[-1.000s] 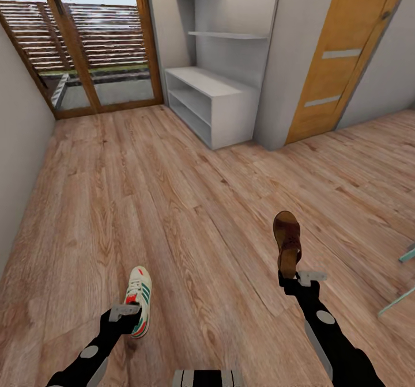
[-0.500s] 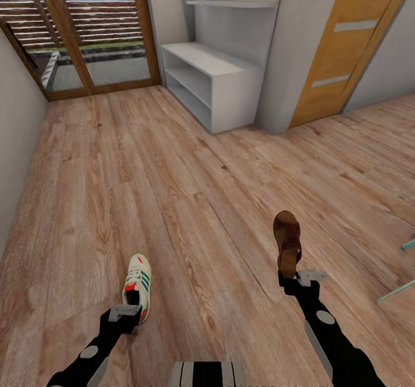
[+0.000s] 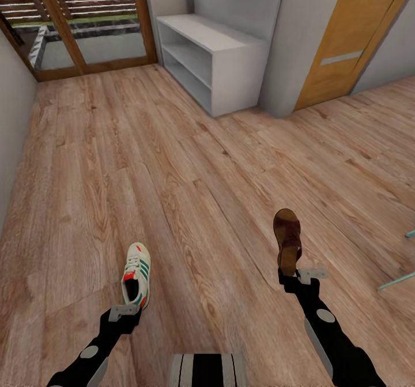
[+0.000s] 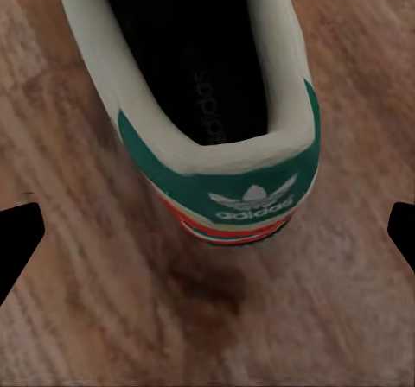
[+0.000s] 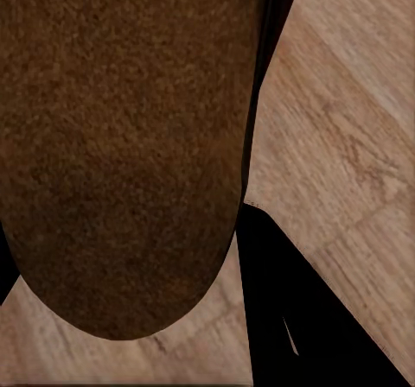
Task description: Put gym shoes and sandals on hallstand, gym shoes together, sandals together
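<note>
At frame top, hallstand (image 3: 222, 59) with upper shelves cut off.

Wood-plank floor (image 3: 190, 162) runs everywhere, warm brown with heavy grain. Left of the grey wall pillar (image 3: 300, 35) there's a glass patio door (image 3: 80, 18) in a wooden frame; right of it, an orange door (image 3: 351, 35).

Brightness: even and bright, flat rendered light in the head view; left wrist view dim.
Source: daylight at the glass door (image 3: 86, 24).
Shadows: a soft dark patch on the corridor floor (image 4: 207, 292) under the gym shoe (image 4: 216, 102) heel.
Sharpness: wrist views soft and close; sandal (image 5: 121, 145) texture blurry.
Glare: none.
</note>
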Controlling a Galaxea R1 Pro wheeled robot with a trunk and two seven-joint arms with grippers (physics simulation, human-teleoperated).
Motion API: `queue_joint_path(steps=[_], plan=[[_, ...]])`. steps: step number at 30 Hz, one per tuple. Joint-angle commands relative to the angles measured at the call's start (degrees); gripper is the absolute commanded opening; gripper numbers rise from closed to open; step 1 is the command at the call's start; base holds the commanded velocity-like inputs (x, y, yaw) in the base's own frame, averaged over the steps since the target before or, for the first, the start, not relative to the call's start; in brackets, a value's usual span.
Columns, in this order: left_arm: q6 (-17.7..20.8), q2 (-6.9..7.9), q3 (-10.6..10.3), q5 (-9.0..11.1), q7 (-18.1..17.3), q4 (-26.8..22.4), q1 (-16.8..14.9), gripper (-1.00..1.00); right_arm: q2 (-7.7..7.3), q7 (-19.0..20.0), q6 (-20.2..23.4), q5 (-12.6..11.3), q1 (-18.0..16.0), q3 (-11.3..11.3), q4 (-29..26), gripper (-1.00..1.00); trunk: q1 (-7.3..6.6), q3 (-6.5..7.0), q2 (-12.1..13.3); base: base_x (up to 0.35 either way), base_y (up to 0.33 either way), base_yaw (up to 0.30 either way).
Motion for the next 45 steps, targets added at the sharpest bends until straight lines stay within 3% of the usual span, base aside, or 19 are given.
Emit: queue_joint_path(steps=[1,7,45], plan=[[-0.2,-0.02,0.4,-0.2,-0.3,0.0,0.0,1.0,-0.07,-0.3,-0.3,-0.5,0.0,0.1,-0.1,-1.0,0.01,-0.31,0.0,0.0,0.0,0.0],[-0.2,-0.02,0.4,-0.3,-0.2,0.0,0.0,1.0,-0.19,-0.3,-0.3,-0.5,0.0,0.1,-0.1,-1.0,0.17,-1.74,-0.1,0.0,0.0,0.0],[-0.2,0.05,0.5,0.0,0.1,0.0,0.0,1.0,-0.27,-0.4,-0.2,-0.4,0.0,0.1,-0.1,-1.0,0.17,-1.75,-0.1,0.023,0.0,0.0]])
